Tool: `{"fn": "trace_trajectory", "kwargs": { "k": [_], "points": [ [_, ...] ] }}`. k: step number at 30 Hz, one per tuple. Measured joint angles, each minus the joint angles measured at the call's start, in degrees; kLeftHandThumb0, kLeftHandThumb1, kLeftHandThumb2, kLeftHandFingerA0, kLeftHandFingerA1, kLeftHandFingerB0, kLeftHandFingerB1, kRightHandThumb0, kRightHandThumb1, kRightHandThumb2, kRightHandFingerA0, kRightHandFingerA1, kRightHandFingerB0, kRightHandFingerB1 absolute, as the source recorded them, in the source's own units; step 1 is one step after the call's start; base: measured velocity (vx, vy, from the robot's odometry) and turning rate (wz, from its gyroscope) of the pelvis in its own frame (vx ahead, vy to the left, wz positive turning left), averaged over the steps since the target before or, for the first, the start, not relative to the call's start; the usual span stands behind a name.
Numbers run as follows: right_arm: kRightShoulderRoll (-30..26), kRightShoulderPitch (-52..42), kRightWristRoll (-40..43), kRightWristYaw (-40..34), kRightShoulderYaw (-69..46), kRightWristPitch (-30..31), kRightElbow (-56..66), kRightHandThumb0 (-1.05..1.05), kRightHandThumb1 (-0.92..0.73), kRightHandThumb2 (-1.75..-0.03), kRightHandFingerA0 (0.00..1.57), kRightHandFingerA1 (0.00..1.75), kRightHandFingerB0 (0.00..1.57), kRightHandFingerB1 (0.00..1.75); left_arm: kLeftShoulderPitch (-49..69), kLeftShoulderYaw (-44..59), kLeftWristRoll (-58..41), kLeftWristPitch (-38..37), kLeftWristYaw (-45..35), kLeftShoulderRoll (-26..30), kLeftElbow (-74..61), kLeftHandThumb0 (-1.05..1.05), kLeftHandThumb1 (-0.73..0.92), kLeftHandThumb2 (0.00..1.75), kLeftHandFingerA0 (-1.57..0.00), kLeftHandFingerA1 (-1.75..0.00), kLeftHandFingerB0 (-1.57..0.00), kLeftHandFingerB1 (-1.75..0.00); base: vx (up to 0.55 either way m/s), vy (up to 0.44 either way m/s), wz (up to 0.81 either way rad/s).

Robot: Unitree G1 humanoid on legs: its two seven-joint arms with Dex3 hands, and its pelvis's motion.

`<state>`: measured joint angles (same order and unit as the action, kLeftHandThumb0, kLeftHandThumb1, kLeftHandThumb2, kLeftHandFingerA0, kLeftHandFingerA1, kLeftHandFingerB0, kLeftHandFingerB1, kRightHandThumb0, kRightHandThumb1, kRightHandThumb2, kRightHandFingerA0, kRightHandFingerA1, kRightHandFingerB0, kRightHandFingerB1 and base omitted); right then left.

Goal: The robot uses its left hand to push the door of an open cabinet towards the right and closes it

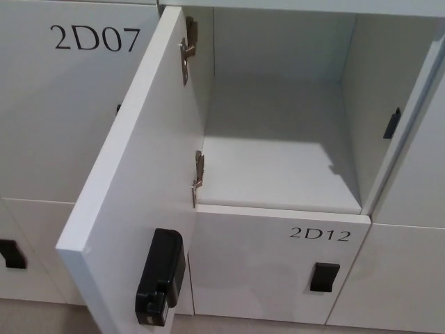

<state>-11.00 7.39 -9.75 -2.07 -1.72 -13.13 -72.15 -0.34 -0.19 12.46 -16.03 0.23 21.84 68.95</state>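
Head view, door: the white cabinet door (132, 181) stands wide open, hinged at 2 metal hinges (197, 177) on the cabinet's left side, its black latch (160, 278) facing inward.
Hands: neither robot hand shows, so I cannot tell how open they are.
Risk: a push landing near the hinges would likely swing the door poorly; one that stops short may leave the latch uncaught.
Compartment: the open cabinet (278, 174) looks empty.
Neighbours: lockers 2D07 (62, 104) and 2D12 (278, 268) are shut.

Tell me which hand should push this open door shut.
Left, probably. The door hangs on hinges at the compartment's left edge and swings out leftward, so a rightward push from the left side closes it. Neither hand is in view yet.
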Motion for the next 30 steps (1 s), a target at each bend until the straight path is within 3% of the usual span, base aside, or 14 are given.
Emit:
{"fn": "trace_trajectory", "kwargs": {
  "k": [12,13,16,17,19,20,30],
  "points": [
    [0.0,0.4,0.1,-0.54,-0.27,-2.66,-1.67,-0.56,-0.83,-0.64,0.36,0.37,0.29,0.32,-0.89,-0.15,-0.01,-2.99,0.0,0.17,2.17,-0.76,0.78,1.03,-0.24,-0.44,-0.18,-0.41,0.0,0.0,0.0],
    [0.0,0.42,0.11,-0.56,-0.29,-2.74,-1.69,-0.57,-0.83,-0.65,0.35,0.36,0.28,0.32,-0.94,-0.15,-0.01,-3.04,0.0,0.17,2.24,-0.74,0.91,0.71,-0.31,-0.33,-0.21,-0.29,0.0,0.0,0.0],
    [0.0,0.54,0.15,-0.59,-0.46,-2.96,-1.77,-0.57,-0.84,-0.65,0.36,0.37,0.29,0.32,-1.0,-0.11,-0.02,-3.19,0.0,0.17,2.49,-0.71,0.92,0.71,-0.32,-0.32,-0.23,-0.29,0.0,0.0,0.0],
    [0.0,0.57,0.17,-0.58,-0.5,-2.96,-1.79,-0.58,-0.84,-0.65,0.36,0.37,0.29,0.32,-1.0,-0.09,-0.03,-3.26,0.0,0.17,2.53,-0.75,0.75,1.02,-0.24,-0.45,-0.17,-0.41,0.0,0.0,0.0],
    [-0.01,0.73,0.18,-0.6,-0.46,-3.02,-1.86,-0.58,-0.84,-0.65,0.36,0.37,0.29,0.32,-0.97,-0.06,-0.01,-3.87,0.12,0.17,2.47,-0.75,0.75,1.02,-0.24,-0.45,-0.17,-0.41,0.0,0.0,0.0],
    [-0.02,0.74,0.18,-0.61,-0.45,-3.03,-1.89,-0.56,-0.84,-0.65,0.35,0.37,0.29,0.32,-0.95,-0.23,0.06,-4.41,0.35,0.17,2.13,-0.75,0.92,0.7,-0.23,-0.31,-0.17,-0.27,0.0,0.0,0.0],
    [0.0,0.95,0.19,-0.59,-0.39,-3.1,-1.92,-0.55,-0.84,-0.65,0.36,0.37,0.29,0.33,-2.39,-6.01,4.6,-8.35,6.1,0.35,-13.55,-0.73,0.92,0.7,-0.21,-0.31,-0.2,-0.29,0.0,0.0,0.0]
  ]
}}
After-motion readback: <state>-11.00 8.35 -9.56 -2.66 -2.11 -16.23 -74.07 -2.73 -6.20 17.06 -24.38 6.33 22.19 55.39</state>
